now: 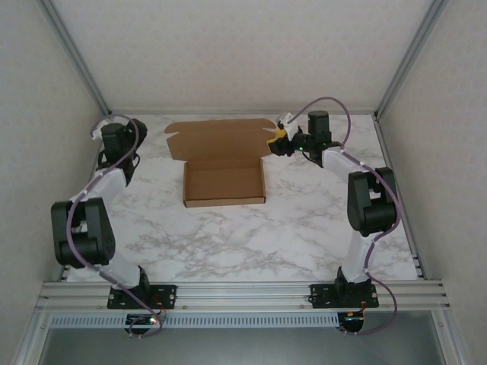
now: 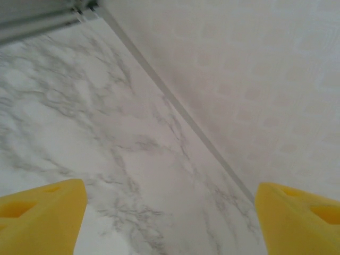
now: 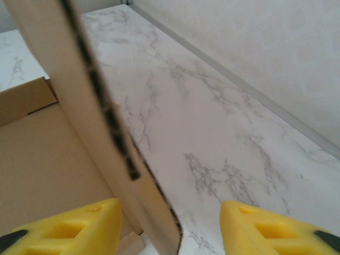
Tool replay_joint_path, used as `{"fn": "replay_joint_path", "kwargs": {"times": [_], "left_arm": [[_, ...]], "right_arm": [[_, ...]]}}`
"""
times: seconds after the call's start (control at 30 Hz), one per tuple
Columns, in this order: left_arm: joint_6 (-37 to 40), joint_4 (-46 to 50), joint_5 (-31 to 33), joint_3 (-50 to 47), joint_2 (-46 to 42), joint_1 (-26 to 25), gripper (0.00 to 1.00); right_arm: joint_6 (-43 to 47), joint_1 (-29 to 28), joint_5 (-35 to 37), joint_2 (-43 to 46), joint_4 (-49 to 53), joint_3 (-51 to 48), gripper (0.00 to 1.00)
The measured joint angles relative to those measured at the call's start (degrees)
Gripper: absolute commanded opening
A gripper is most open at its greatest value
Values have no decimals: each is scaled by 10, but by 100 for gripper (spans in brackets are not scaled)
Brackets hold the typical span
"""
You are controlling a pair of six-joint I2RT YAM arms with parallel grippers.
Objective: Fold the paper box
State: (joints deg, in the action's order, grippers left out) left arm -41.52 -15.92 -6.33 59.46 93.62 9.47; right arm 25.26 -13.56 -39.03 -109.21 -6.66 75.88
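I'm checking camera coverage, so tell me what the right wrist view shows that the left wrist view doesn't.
Right wrist view: the paper box, a raised flap standing inside the open right gripper. Left wrist view: the open left gripper above bare marble, a metal frame rail at the top. Shared: the marble table and pale patterned wall.

Overhead camera looks down from behind; both wrist cameras (held close) share its marble table [image 1: 228, 243].
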Motion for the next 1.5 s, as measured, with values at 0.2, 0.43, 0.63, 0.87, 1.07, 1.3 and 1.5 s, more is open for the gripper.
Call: {"fn": "replay_joint_path", "kwargs": {"times": [0.2,0.43,0.63,0.87,1.07,1.3,1.5], "left_arm": [[-18,3,-110,85,112,-1,75],[-36,5,-171,85,127,-16,74],[-42,-12,-194,68,127,-31,75],[-53,-35,-205,19,111,-35,75],[-74,-71,-209,-23,86,-44,75],[-92,-97,-207,-51,75,-73,75],[-98,-100,-194,-53,70,-77,77]], "right_arm": [[12,-8,-2,-4,6,2,37],[22,-24,9,-8,12,3,22],[19,-34,40,-8,6,3,8],[-9,-61,132,8,-14,-10,4],[-43,-112,278,20,-16,-13,2],[-144,-173,460,1,-12,13,1],[-212,-203,553,-17,-19,26,1]]}}
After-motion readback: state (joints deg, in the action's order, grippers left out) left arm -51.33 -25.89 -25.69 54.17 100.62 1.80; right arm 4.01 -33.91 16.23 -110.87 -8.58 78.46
